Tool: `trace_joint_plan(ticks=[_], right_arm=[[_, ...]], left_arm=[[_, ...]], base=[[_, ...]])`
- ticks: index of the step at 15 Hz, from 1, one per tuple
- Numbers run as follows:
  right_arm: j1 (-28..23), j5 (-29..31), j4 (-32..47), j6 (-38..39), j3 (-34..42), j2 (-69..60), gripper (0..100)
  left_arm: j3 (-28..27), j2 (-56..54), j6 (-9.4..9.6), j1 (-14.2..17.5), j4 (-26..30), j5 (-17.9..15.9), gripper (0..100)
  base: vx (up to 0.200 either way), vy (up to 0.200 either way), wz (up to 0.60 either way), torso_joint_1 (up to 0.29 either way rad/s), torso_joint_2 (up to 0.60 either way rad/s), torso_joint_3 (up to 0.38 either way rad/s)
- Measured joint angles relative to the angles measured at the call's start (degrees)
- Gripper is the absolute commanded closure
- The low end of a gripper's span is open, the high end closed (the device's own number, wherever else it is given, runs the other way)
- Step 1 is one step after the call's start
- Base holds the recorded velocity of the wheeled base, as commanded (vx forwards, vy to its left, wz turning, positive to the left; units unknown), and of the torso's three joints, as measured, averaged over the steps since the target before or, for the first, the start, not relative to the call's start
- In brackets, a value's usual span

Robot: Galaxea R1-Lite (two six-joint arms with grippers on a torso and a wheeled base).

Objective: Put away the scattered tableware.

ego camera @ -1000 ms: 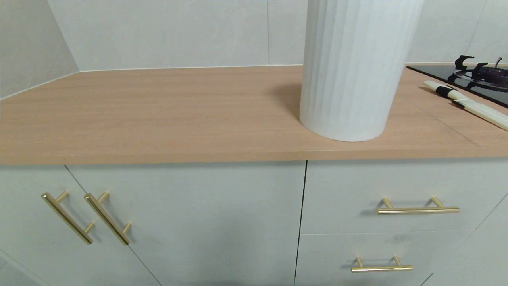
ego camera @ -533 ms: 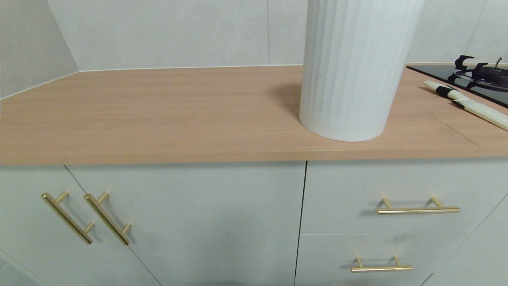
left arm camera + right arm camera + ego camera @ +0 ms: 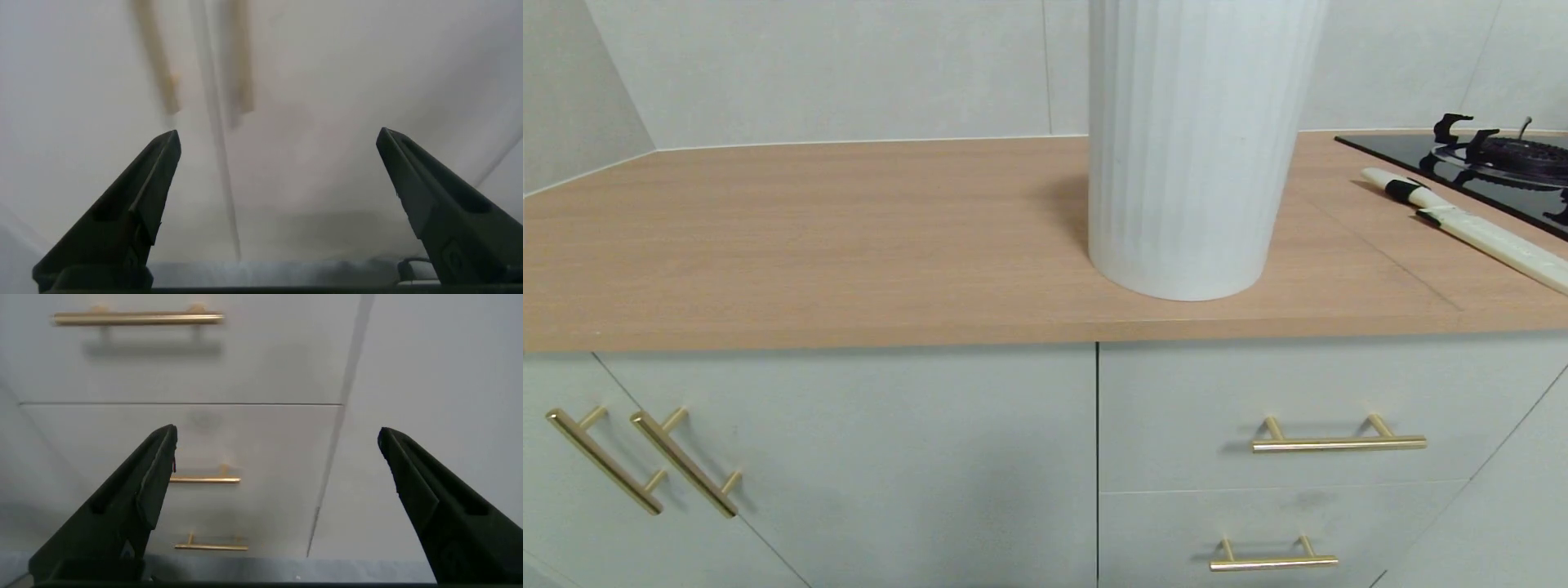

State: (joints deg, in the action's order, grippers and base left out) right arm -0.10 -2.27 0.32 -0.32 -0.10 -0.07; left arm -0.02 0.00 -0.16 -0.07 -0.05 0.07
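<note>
The left gripper (image 3: 276,135) is held spread wide before the gold door handles (image 3: 155,57); the right gripper (image 3: 276,431), likewise spread, is faced toward the drawers (image 3: 204,433). Above those drawers, a cream knife (image 3: 1470,229) is laid on the countertop (image 3: 849,237), between a white ribbed container (image 3: 1188,147) and the stove (image 3: 1503,159).

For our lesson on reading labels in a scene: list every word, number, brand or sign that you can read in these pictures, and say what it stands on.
No text can be read anywhere.
White ribbed container: plain, no print.
Knife: no legible mark.
Worktop, drawer handles and hob: no words, numbers or signs.
</note>
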Motion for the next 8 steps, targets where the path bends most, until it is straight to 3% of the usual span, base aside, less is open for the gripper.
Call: trace_joint_plan(ticks=[3,8], right_arm=[[0.0,0.0,0.0,0.0,0.0,0.0,0],[-0.01,0.02,-0.02,-0.09,0.0,0.0,0]], left_arm=[[0.02,0.0,0.0,-0.02,-0.02,0.0,0],[0.02,0.0,0.0,-0.04,0.02,0.0,0]], base=[[0.0,-0.2,0.0,0.002,0.0,0.002],[0.0,0.0,0.0,0.0,0.0,0.0]])
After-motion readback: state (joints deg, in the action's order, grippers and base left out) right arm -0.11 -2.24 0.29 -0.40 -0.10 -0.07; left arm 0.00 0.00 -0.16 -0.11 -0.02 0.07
